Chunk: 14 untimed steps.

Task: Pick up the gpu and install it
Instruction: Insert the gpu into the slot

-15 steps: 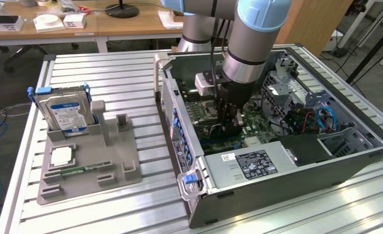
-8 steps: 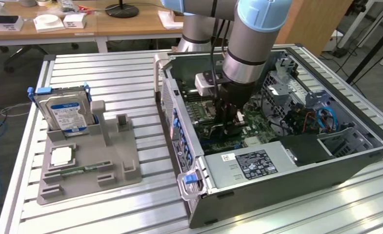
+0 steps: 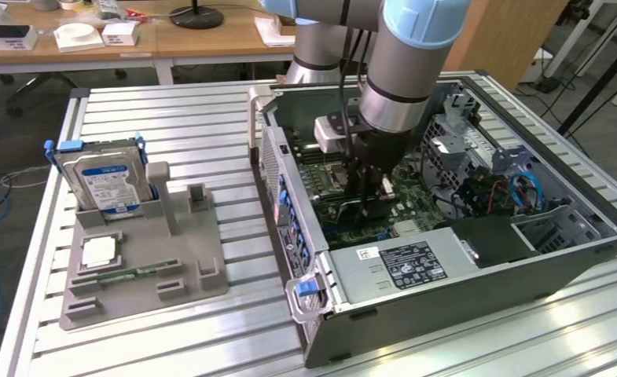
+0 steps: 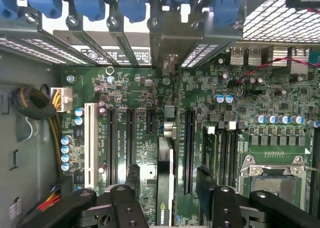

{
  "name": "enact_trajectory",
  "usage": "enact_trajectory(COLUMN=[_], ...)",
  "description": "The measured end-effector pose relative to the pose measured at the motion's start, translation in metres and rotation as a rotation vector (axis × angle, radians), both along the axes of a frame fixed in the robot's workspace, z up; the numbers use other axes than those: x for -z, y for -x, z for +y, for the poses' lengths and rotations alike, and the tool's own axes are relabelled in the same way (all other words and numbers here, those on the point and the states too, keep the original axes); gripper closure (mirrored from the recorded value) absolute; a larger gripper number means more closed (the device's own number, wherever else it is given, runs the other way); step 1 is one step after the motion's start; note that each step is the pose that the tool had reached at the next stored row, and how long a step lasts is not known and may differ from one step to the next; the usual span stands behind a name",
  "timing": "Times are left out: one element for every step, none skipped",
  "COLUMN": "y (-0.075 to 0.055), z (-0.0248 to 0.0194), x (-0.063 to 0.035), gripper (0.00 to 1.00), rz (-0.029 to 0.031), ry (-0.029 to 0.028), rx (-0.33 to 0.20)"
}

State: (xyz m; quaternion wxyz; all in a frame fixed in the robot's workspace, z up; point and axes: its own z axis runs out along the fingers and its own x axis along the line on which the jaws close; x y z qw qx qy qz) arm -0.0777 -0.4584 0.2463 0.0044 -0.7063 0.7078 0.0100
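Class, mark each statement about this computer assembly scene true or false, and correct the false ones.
1. The gripper is open, its fingers either side of the gpu. True.
2. The gpu lies on the grey holder. False: it stands on edge on the motherboard inside the computer case.
3. The hard drive stands upright in the holder. True.
4. The hard drive sits inside the case. False: it is outside, on the exterior view's left.

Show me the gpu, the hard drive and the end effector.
gpu (image 4: 165, 180): wrist view, top edge of the black card standing in its slot.
hard drive (image 3: 100, 182): exterior view, blue-white label.
end effector (image 4: 167, 180): wrist view, midway between its fingertips.
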Motion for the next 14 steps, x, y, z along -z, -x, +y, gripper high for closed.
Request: enact_trajectory(y=[0.000, 0.000, 0.000, 0.000, 0.000, 0.000, 0.000, 0.000, 0.000, 0.000, 0.000, 0.000, 0.000, 0.000], z=[0.0000, 0.0000, 0.0000, 0.0000, 0.0000, 0.0000, 0.0000, 0.0000, 0.0000, 0.0000, 0.0001, 0.0001, 0.0001, 0.0000], x=[-0.0030, -0.0068, -0.0112, -0.0156, -0.0201, -0.0247, -0.0292, -0.0333, -0.0369, -0.0394, -0.0408, -0.0409, -0.0410, -0.0410], gripper=[0.43, 0.43, 0.43, 0.43, 0.43, 0.43, 0.43, 0.43, 0.43, 0.43, 0.43, 0.43, 0.43, 0.43], rz=[0.0000, 0.0000, 0.0000, -0.0001, -0.0001, 0.0001, 0.0000, 0.0000, -0.0001, 0.0001, -0.0002, -0.0001, -0.0002, -0.0001], ry=[-0.0001, 0.0000, -0.0001, -0.0002, -0.0001, 0.0004, 0.0011, 0.0020, 0.0038, 0.0075, 0.0116, 0.0125, 0.0127, 0.0127], rx=[0.000, 0.000, 0.000, 0.000, 0.000, 0.000, 0.000, 0.000, 0.000, 0.000, 0.000, 0.000, 0.000, 0.000])
